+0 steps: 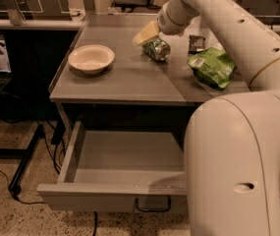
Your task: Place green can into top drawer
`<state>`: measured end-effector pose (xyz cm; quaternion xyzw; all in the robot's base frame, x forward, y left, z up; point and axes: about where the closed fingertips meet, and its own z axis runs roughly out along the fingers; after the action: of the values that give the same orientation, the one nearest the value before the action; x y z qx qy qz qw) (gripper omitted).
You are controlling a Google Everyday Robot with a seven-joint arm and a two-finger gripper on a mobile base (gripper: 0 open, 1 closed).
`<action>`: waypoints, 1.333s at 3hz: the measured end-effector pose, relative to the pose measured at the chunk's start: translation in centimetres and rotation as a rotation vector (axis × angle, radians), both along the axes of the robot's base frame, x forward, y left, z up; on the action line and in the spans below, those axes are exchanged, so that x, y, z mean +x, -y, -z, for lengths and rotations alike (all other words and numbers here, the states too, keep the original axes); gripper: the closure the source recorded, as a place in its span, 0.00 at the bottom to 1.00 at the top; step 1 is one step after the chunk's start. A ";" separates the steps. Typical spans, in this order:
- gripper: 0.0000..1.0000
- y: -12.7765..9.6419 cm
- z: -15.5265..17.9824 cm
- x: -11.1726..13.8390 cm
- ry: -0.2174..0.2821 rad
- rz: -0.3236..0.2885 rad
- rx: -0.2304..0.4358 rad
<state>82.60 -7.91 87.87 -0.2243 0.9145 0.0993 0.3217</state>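
Observation:
The green can (158, 49) lies on its side on the grey table (120, 80), towards the back and right of the middle. My gripper (147, 34) is at the can's upper left, right against its top; it does not hold the can. The top drawer (115, 154) under the table is pulled out and nothing lies in the part I can see. Its front panel (105, 195) with the dark handle (153, 205) faces me. My arm hides the drawer's right end.
A white bowl (91, 58) stands on the table's left side. A crinkled light-green chip bag (213, 65) lies at the right, with a small dark packet (197, 43) behind it. My arm's bulky body (242, 166) fills the lower right. Cables (2, 173) run over the floor at the left.

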 end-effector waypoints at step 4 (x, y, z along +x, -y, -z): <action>0.50 0.2 2.6 -1.4 -0.074 0.025 -0.008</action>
<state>81.19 -8.11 85.30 -0.2102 0.9290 0.0997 0.2879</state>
